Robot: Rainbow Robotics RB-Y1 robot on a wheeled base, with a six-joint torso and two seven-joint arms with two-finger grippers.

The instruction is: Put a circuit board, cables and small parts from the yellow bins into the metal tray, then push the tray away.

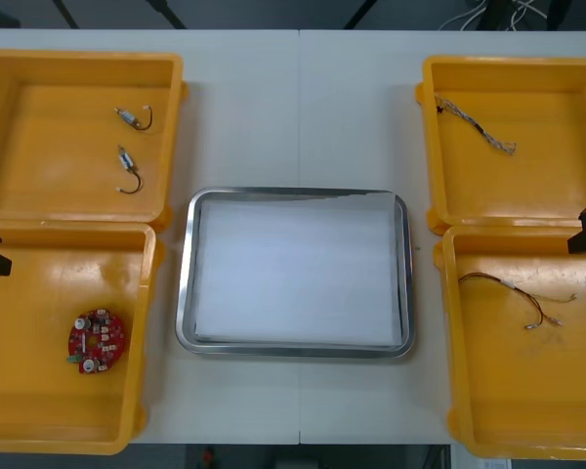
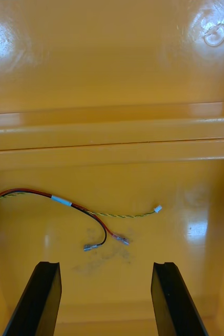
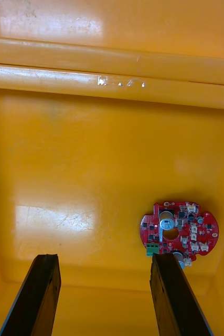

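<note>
Red round circuit board (image 3: 179,231), dotted with white connectors, sits by the wide-open left tool (image 3: 104,257).

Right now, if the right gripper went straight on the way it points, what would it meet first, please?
Probably the red and yellow cable, whose loose ends lie in the yellow bin straight ahead of the open right gripper; depth is unclear.

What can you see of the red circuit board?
The circuit board is round and red with a notched outline, lying flat, components up, on the floor of the near-left yellow bin. It carries a silvery cylindrical part, small white connectors, a green block at its edge and tiny dark chips. Only the bin floor touches it. The open left end effector hangs above the bin, the board just beyond one fingertip, not centred between the two.
</note>
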